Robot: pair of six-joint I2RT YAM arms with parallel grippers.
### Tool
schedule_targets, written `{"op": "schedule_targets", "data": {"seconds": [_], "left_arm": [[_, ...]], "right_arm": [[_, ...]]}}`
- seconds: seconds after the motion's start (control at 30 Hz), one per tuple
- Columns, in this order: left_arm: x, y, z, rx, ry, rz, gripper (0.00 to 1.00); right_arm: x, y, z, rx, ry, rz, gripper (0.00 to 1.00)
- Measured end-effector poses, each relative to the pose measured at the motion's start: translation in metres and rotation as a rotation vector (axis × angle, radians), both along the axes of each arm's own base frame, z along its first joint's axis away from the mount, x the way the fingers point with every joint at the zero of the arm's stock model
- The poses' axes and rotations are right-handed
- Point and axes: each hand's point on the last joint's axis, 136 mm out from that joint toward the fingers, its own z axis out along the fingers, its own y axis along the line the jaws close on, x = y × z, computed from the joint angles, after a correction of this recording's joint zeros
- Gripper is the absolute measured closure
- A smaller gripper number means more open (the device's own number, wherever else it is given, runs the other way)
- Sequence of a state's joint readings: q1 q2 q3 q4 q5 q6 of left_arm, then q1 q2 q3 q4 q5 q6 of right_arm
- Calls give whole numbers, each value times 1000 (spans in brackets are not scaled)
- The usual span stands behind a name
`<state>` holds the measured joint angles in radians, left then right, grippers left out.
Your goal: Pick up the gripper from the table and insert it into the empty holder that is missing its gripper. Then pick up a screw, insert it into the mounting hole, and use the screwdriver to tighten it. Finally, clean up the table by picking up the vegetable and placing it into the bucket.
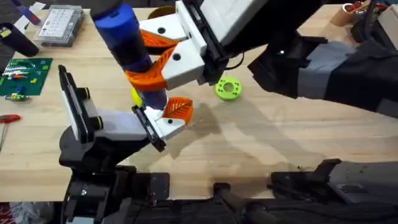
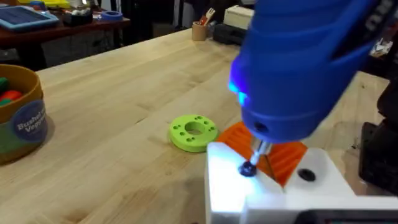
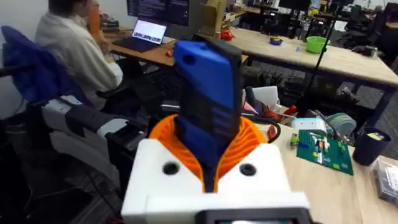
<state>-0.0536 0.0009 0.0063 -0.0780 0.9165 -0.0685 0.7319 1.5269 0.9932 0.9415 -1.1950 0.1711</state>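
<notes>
Right jaws: I see them clamped on the screwdriver (image 1: 122, 34), one orange ribbed pad (image 1: 155, 70) on each side of its blue body; the right wrist view shows the body standing up between both pads.
Left jaws: shut.
Screwdriver: held tilted above the far-left part of the surface (image 1: 280, 143), narrow tip pointing down. In the left wrist view I read its tip as touching the screw (image 2: 249, 168).
Screw: dark head, seated in the white base block, beside a second dark hole.
Gripper (image 1: 178, 110): orange leaf-shaped finger, mounted at the black cross rail of the holder (image 1: 118, 124), directly under the screwdriver.
Holder: white wedge head at the near left, rail end facing the middle of the surface.
Bucket (image 2: 22, 118): upright, well apart from the holder, pale label on its wall; I see red and green items inside.
Green ring (image 1: 227, 88): flat on the surface, near the gripper, not touching it.
Circuit board (image 1: 22, 74): far left edge.
Clear parts box (image 1: 60, 25): far left corner.
Red-handled screwdriver (image 1: 7, 118): at the left edge, untouched.
</notes>
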Motion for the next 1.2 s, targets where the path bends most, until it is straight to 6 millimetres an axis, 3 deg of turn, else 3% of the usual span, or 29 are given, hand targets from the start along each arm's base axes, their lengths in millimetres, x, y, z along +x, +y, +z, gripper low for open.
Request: {"op": "schedule_targets", "data": {"seconds": [1.2], "left_arm": [[0,0,0,0,0,-1,986]], "right_arm": [[4,3,-8,-15,16,-2,954]]}}
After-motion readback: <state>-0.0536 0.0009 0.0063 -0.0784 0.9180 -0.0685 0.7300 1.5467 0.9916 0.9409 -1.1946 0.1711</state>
